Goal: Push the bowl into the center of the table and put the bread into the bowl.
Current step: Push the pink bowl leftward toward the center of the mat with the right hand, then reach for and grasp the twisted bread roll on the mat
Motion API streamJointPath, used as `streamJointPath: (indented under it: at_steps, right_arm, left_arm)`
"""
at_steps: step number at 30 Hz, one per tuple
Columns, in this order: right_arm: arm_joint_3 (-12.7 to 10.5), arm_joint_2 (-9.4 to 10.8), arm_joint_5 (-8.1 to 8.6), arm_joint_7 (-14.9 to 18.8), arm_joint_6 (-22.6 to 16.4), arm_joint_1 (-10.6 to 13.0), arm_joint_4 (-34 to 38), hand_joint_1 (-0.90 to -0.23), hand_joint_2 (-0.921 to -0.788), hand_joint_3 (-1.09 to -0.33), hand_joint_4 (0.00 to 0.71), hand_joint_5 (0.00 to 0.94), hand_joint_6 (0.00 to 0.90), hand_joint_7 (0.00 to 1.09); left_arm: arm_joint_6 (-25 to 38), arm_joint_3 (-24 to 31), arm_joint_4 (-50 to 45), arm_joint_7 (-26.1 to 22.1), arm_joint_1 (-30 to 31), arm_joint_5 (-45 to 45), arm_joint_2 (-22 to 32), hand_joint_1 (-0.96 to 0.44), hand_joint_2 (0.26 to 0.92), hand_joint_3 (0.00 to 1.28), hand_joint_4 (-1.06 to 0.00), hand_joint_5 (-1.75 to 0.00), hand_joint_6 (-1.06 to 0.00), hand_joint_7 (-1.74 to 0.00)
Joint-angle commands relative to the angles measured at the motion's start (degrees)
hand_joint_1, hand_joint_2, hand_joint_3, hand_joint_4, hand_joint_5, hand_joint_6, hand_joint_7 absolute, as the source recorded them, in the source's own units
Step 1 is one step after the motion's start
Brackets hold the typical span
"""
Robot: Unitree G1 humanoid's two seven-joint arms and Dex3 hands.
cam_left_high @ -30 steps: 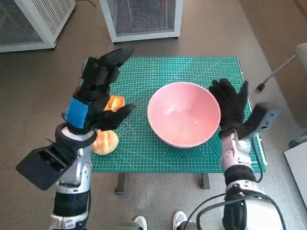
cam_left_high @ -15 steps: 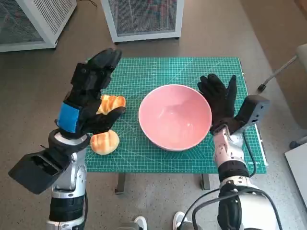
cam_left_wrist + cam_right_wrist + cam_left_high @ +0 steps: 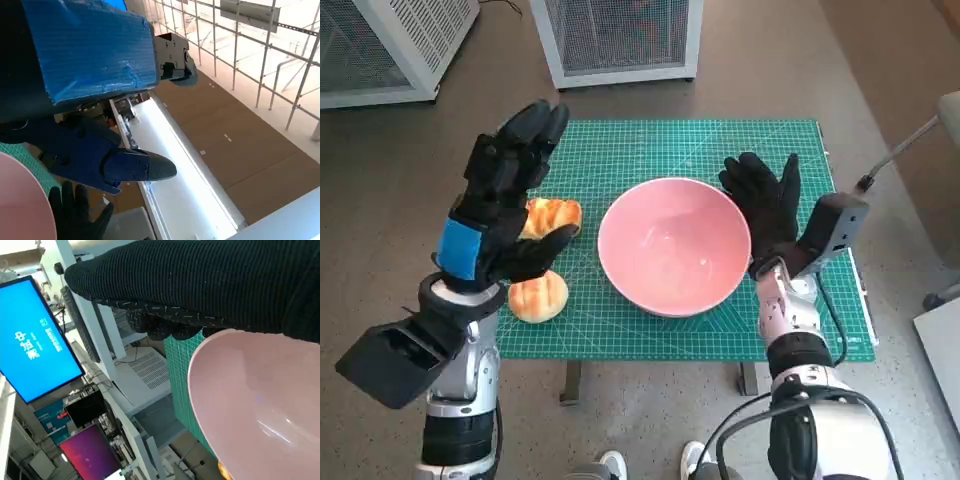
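The pink bowl (image 3: 673, 245) stands upright near the middle of the green mat (image 3: 660, 150); its rim (image 3: 240, 390) fills much of the right wrist view. My gloved right hand (image 3: 767, 207) lies flat against the bowl's right side with its fingers spread. Two bread rolls sit at the mat's left: one (image 3: 551, 215) partly hidden behind my left hand, the other (image 3: 538, 296) near the front edge. My left hand (image 3: 500, 200) hovers open above them, fingers spread, holding nothing. The left wrist view shows a strip of the bowl's rim (image 3: 20, 200) and the glove (image 3: 75, 215) beyond it.
The mat covers a small table whose front edge (image 3: 650, 355) lies just ahead of me. Two white mesh cabinets (image 3: 620, 40) (image 3: 380, 45) stand on the floor beyond. A grey pole (image 3: 900, 150) slants in at the right. Shoes (image 3: 695, 460) show below the table.
My right hand has pushed the bowl leftward, toward the mat's middle. My left hand has shifted slightly left and stays raised and open over the bread.
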Motion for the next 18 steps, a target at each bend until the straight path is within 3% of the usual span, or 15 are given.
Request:
streamJointPath:
  at_steps: [1, 10, 18]
  right_arm:
    - [-0.12, -0.64, -0.35, 1.02, -0.79, -0.21, -0.07, -0.341, -0.921, -0.567, 0.306, 0.013, 0.244, 0.28]
    - [-0.11, -1.28, 0.45, 4.31, -6.02, -0.55, -3.04, -0.343, -0.921, -0.567, 0.287, 0.002, 0.251, 0.29]
    - [1.61, -1.60, -0.10, 7.73, -14.77, 0.94, -8.42, -0.348, -0.886, -0.631, 0.289, 0.001, 0.165, 0.48]
  left_arm:
    - [-0.21, 0.13, -0.27, -0.08, -0.02, -0.63, 0.26, -0.56, 0.921, 0.27, -0.23, -0.03, -0.10, -0.46]
    - [-0.88, -0.32, 1.12, 0.02, -1.12, 0.08, -0.01, -0.54, 0.921, 0.28, -0.24, -0.02, -0.10, -0.45]
    - [-0.96, -0.08, 2.09, -0.24, -2.01, 0.09, 0.53, -0.54, 0.921, 0.28, -0.24, -0.02, -0.10, -0.46]
